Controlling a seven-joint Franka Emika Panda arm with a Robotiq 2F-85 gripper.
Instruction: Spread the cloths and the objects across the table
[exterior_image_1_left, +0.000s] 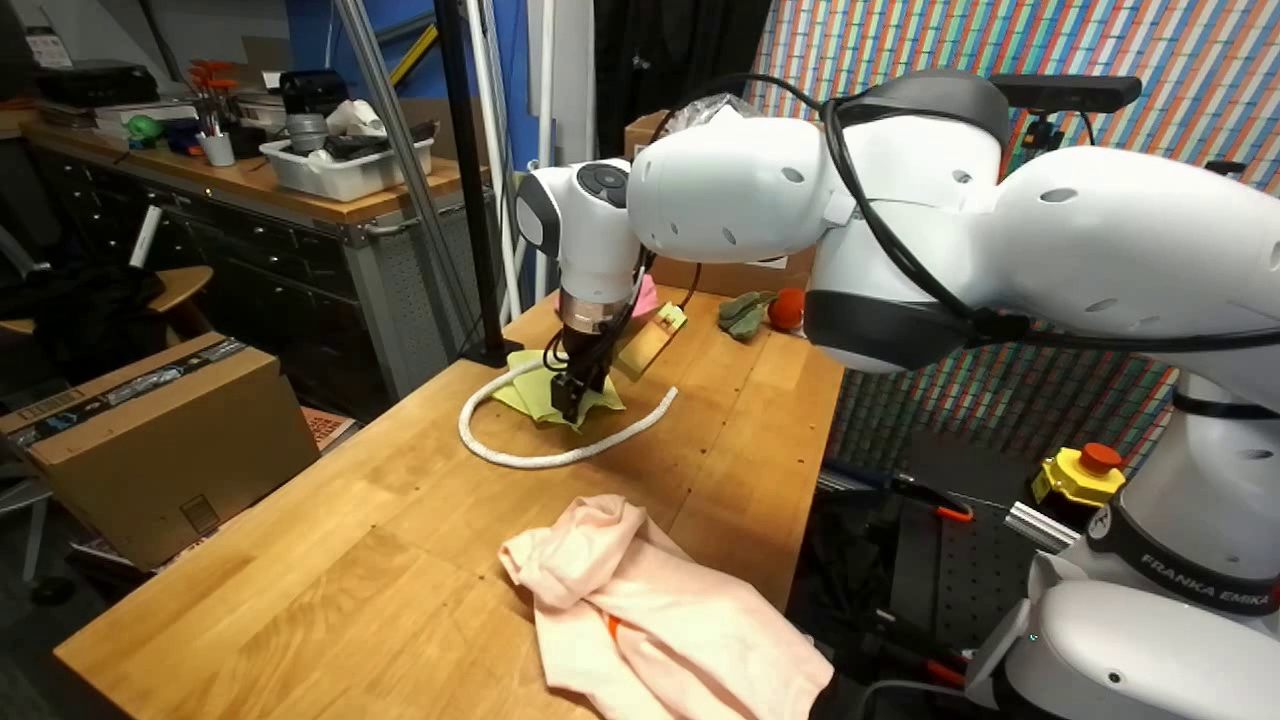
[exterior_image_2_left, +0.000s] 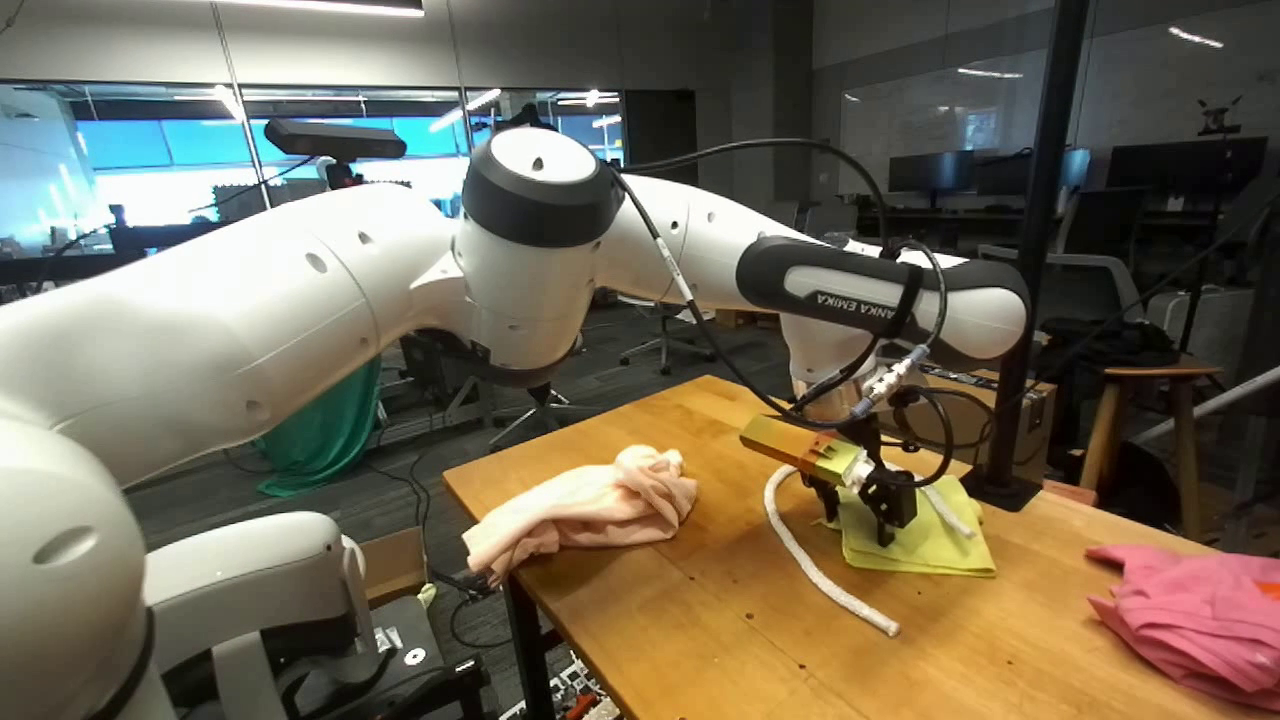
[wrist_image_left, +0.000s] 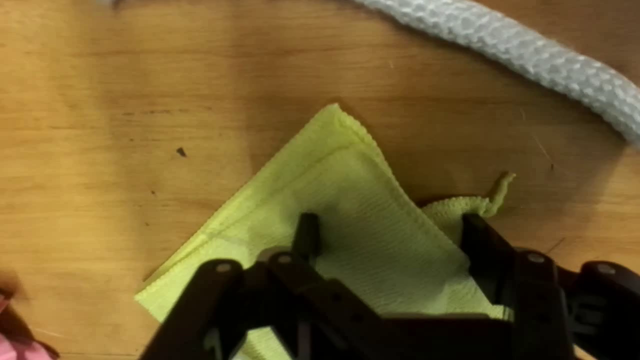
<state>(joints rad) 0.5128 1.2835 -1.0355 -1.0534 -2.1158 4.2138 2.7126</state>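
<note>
The hand (wrist_image_left: 391, 232) is positioned directly over the yellow cloth (wrist_image_left: 352, 197). Its fingers (wrist_image_left: 487, 255) stand well apart with fabric visible between them; no grip is evident, and contact with the fabric cannot be confirmed. The cord (wrist_image_left: 500, 42) bends around the hand in an open loop, with one end lying across the yellow cloth. Farther out, on opposite sides of the hand, rest the pink cloth (exterior_image_2_left: 1195, 620) and the peach cloth (exterior_image_1_left: 680, 620). Both are crumpled; the peach cloth overhangs the edge of the surface (exterior_image_1_left: 330, 590). Well away from the hand, on the pink cloth's side, sits the red and green item (exterior_image_1_left: 787, 310).

Progress, as judged: the pieces are largely distributed. To be completed: part the yellow cloth from the cord; open out the crumpled cloths if flat spreading is required.

View differences: the wrist view shows a curled edge of the yellow cloth at a finger, but neither the peach cloth nor the item. In an exterior view, the wrist (exterior_image_1_left: 592, 312) partly hides the pink cloth.
</note>
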